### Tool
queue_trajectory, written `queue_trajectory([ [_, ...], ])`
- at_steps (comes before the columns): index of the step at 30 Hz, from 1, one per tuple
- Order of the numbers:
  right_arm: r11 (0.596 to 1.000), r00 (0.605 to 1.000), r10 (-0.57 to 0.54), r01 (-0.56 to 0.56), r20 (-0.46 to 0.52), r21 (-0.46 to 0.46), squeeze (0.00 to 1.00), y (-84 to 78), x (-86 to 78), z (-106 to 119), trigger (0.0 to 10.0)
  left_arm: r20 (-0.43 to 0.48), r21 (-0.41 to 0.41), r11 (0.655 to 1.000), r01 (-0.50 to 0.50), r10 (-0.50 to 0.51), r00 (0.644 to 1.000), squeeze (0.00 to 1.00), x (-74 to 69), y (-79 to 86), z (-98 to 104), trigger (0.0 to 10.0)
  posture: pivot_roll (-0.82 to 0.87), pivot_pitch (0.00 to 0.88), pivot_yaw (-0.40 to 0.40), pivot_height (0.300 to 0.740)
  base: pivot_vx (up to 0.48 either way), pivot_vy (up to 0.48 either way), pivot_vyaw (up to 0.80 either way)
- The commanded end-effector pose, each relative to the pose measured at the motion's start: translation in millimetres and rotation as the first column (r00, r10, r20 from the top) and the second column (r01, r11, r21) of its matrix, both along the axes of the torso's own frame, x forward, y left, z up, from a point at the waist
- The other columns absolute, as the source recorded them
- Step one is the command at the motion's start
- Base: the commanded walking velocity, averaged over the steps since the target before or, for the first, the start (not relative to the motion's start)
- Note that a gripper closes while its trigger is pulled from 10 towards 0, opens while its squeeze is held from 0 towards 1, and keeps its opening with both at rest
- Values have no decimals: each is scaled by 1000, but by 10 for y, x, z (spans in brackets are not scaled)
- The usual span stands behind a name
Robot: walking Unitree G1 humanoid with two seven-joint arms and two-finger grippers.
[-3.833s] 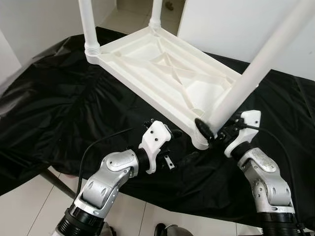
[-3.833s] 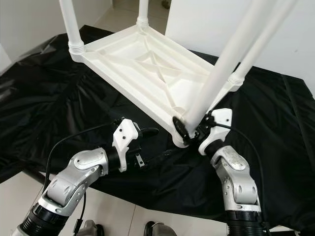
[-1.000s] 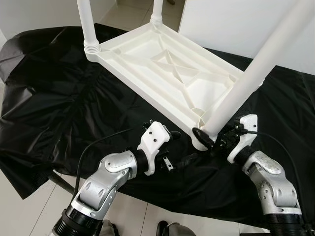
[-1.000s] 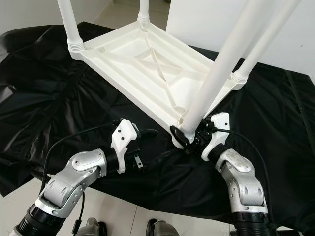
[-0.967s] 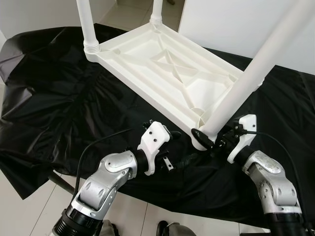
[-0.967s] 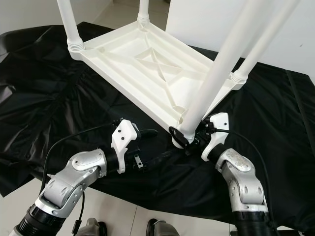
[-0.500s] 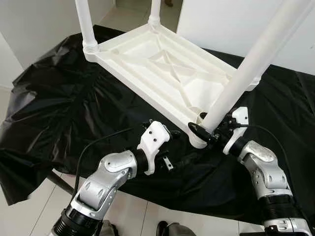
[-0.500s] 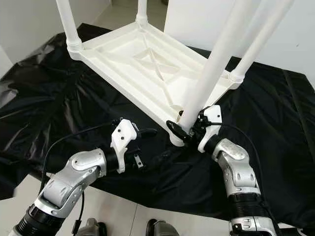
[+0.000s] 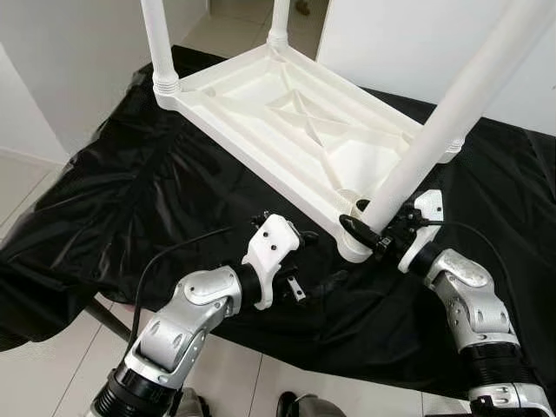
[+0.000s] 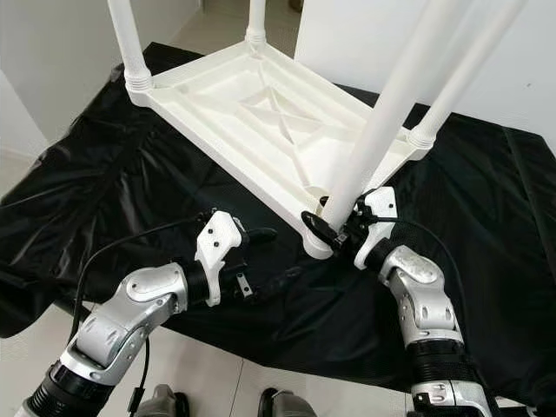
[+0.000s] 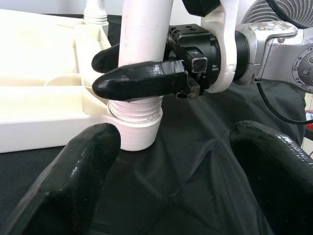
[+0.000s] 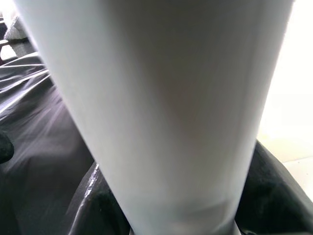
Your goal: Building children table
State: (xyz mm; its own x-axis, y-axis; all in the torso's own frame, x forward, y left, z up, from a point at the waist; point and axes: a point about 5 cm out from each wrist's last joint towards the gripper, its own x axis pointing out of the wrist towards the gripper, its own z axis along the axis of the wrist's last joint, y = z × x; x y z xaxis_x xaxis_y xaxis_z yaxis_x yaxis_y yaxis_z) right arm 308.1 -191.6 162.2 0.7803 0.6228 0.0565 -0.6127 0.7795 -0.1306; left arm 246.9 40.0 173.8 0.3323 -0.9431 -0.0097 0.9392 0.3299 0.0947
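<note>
A white plastic children's table (image 9: 287, 113) lies upside down on a black cloth. Two legs (image 9: 159, 43) stand at its far corners, and another stands at the far right corner (image 10: 452, 87). The near-right leg (image 9: 434, 139) leans up out of the threaded corner socket (image 11: 134, 122). My right gripper (image 9: 369, 226) is shut around this leg just above the socket; one of its fingers (image 11: 142, 81) wraps the front of the leg. The leg (image 12: 161, 107) sits close before the right wrist camera. My left gripper (image 9: 317, 258) hovers open over the cloth, left of that corner, holding nothing.
The black cloth (image 9: 130, 200) covers the work surface and hangs over its near and left edges. Pale floor tiles (image 9: 35, 365) show below. A white wall (image 9: 391, 43) stands behind the table. A black cable (image 9: 174, 256) loops from my left arm.
My right wrist has turned a little at the leg since a second ago, still shut on it. The left gripper has stayed put. The camera shifted slightly.
</note>
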Motion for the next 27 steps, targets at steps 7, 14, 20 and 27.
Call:
queue_trajectory([
  [7,976,975,-218,218,-34,-14,0,-5,-74,-141,10000,-9,-1,999,32,-32,999,0,-61,-53,-24,10000,67,130,-97,740,0,0,0],
  [14,911,913,-406,408,-42,54,0,88,-103,-141,10000,-12,-2,999,40,-40,999,0,-71,-70,-33,10000,61,129,-98,740,0,0,0],
  [20,738,742,-667,671,-66,75,0,215,-116,-199,10000,-11,-1,999,46,-46,999,0,-67,-89,-42,10000,64,118,-107,740,0,0,0],
  [27,708,714,-695,700,-82,98,0,445,-191,-204,10000,-13,-3,999,48,-48,999,0,-84,-96,-49,10000,67,107,-114,740,0,0,0],
])
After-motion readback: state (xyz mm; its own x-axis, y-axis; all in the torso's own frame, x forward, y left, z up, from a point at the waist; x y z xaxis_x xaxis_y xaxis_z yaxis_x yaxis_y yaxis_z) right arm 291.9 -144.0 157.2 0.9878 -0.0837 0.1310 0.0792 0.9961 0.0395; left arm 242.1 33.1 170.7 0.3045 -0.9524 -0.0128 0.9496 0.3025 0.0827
